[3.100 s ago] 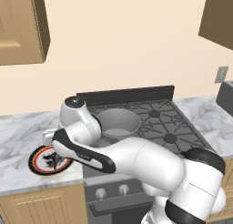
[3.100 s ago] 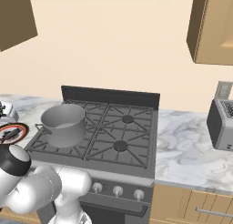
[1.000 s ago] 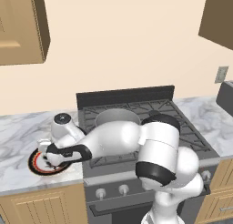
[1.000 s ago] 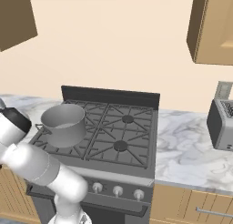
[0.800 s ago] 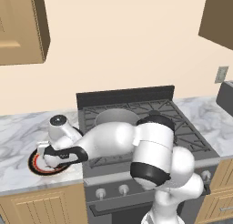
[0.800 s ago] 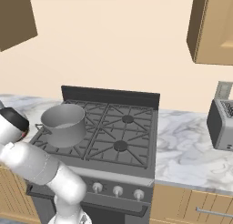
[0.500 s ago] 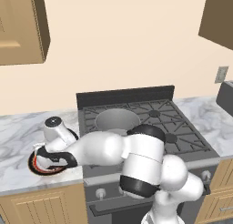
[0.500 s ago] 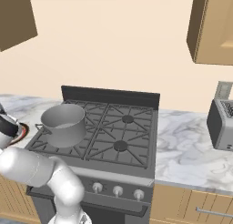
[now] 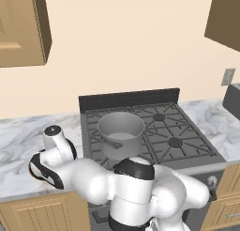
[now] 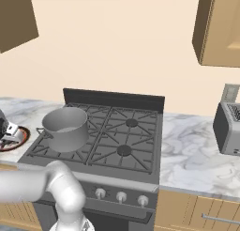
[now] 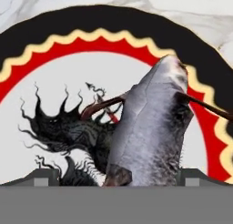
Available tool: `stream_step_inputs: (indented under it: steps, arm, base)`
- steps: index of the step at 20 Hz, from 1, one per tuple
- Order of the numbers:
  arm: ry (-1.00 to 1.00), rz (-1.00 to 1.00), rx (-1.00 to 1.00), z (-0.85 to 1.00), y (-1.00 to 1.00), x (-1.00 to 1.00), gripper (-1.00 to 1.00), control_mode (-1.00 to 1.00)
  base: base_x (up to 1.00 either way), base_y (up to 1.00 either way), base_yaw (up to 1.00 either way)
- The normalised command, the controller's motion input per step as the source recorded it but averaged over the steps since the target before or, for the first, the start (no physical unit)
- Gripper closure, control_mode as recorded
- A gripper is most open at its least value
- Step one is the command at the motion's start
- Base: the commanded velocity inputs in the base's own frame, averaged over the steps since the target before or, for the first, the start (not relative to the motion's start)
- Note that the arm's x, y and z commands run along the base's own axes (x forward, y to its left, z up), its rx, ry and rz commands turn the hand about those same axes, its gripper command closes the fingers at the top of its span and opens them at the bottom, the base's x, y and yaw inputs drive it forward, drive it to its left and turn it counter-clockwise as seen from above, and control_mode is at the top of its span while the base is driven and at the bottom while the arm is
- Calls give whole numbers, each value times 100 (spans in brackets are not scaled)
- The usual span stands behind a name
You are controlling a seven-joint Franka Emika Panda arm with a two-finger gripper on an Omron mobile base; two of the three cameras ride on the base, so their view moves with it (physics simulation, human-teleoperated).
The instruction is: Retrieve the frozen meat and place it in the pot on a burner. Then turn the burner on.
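Observation:
The frozen meat (image 11: 152, 123), a grey lump with a dark reddish end, lies on a red-rimmed plate (image 11: 54, 50) with a black dragon motif. My gripper (image 11: 117, 176) is open just above it, and one dark fingertip (image 11: 43, 175) stands on each side of the lump's near end. In the right base view the plate (image 10: 15, 139) sits on the counter left of the stove. The grey metal pot (image 9: 121, 130) (image 10: 65, 127) stands on the front left burner (image 10: 41, 149), which it mostly hides. My arm (image 9: 89, 178) bends left across the counter.
Black grates cover the other burners (image 10: 124, 150) to the right of the pot. Knobs (image 10: 121, 196) line the stove front. A toaster (image 10: 228, 129) stands on the right counter. Wall cabinets hang at both upper corners.
My hand has swung further left and dropped lower over the plate. The jaws stayed open, and the pot has not moved.

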Motion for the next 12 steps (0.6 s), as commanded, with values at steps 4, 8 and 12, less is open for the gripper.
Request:
stream_step_inputs:
  steps: [4,8,12]
  arm:
    - [-1,0,0,-4,0,0,100,-100]
    - [0,0,0,0,0,0,100,-100]
    - [-1,0,0,0,0,0,100,-100]
  base:
    - [0,0,0]
    - [0,0,0]
    - [0,0,0]
